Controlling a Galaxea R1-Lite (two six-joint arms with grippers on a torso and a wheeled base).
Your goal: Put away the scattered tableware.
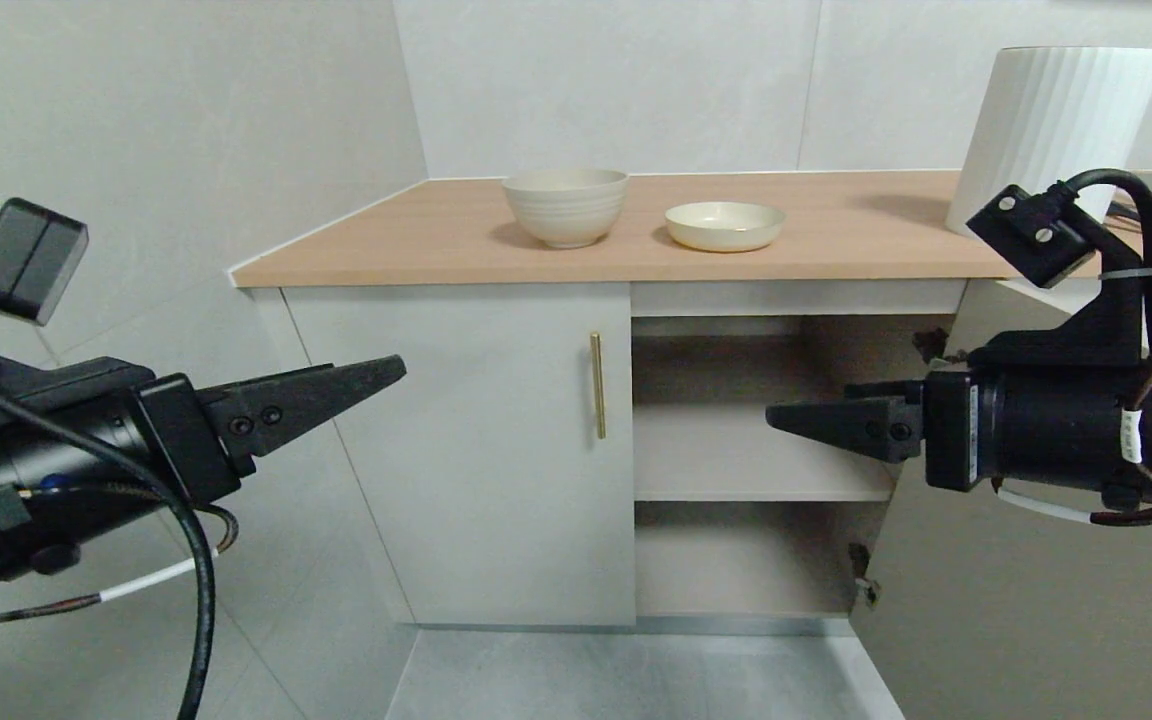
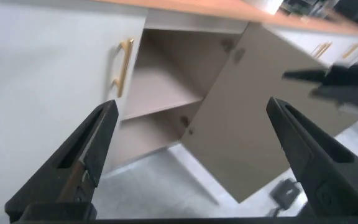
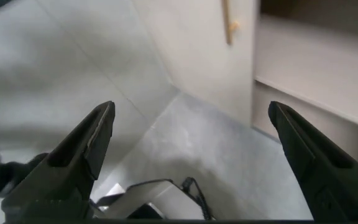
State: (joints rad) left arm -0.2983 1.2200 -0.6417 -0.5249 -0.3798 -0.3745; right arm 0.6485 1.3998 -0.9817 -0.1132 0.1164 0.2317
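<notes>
A cream ribbed bowl (image 1: 565, 205) and a shallow cream dish (image 1: 725, 225) stand side by side on the wooden countertop (image 1: 416, 240). Below them, the cabinet's right half stands open and shows a bare shelf (image 1: 756, 455). My left gripper (image 1: 381, 372) hangs in front of the closed left door, below counter height, open and holding nothing (image 2: 191, 118). My right gripper (image 1: 786, 413) is level with the open compartment, pointing left, also open with nothing between its fingers (image 3: 191, 118). Both grippers are well below the bowl and dish.
A tall white ribbed container (image 1: 1056, 130) stands at the counter's right end. The closed left door carries a gold handle (image 1: 597, 385). The swung-out right door (image 2: 260, 112) sits beside my right arm. Tiled wall closes in on the left; grey floor (image 1: 626, 680) lies below.
</notes>
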